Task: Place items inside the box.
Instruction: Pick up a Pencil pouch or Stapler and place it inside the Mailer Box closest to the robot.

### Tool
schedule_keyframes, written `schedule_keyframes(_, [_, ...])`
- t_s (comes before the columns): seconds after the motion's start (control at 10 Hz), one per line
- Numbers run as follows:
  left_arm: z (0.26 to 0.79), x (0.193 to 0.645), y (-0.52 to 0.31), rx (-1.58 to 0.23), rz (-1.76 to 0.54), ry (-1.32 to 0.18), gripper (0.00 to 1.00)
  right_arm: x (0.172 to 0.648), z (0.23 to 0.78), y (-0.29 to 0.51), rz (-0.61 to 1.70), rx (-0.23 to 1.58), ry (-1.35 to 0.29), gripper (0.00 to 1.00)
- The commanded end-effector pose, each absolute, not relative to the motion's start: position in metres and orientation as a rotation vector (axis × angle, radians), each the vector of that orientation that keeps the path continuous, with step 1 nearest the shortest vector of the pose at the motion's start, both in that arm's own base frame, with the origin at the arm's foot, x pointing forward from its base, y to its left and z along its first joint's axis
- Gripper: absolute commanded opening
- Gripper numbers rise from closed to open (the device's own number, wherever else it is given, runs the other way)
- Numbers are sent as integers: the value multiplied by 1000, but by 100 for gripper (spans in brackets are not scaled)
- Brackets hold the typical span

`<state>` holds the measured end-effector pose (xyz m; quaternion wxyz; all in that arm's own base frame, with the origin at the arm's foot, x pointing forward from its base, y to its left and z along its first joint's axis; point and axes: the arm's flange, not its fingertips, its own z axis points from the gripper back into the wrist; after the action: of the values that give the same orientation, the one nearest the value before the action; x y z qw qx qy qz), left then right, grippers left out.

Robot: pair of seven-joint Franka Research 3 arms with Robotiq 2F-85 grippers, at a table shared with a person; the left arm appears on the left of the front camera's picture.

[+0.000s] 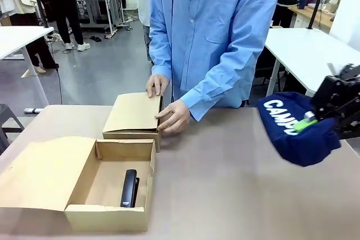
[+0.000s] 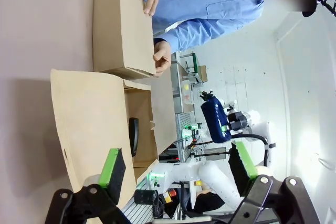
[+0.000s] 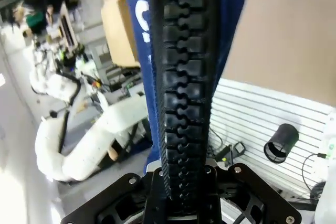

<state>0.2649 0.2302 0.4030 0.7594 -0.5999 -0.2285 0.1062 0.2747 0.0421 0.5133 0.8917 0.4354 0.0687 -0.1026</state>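
Note:
An open cardboard box sits at the table's front left with its lid flap folded out to the left. A black stapler lies inside it. At the right, my right gripper is shut on the navy "CAMPUS" zip pouch, which hangs above the table. In the right wrist view the pouch's black zipper runs up from between my right gripper. My left gripper is open and holds nothing; beyond it lie the box, the stapler and, far off, the pouch.
A second, closed cardboard box stands just behind the open one, with both of the person's hands on it. The person in a blue shirt stands at the far edge. Bare tabletop stretches between the open box and the pouch.

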Motion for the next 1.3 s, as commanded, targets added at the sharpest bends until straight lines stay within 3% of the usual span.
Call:
schedule_keyframes(0.0, [403,263,230,-1315,216,-510,100,280,496,18,-385,840,176,7])
schedule_keyframes(0.1, [403,263,230,-1315,216,-510,100,281,489,12,-435,794,174,7])
schedule_keyframes(0.7, [403,263,230,-1315,216,-510,100,298,496,110,-214,706,82,7])
schedule_keyframes(1.2, [403,263,230,-1315,216,-510,100,278,509,206,6,652,53,7])
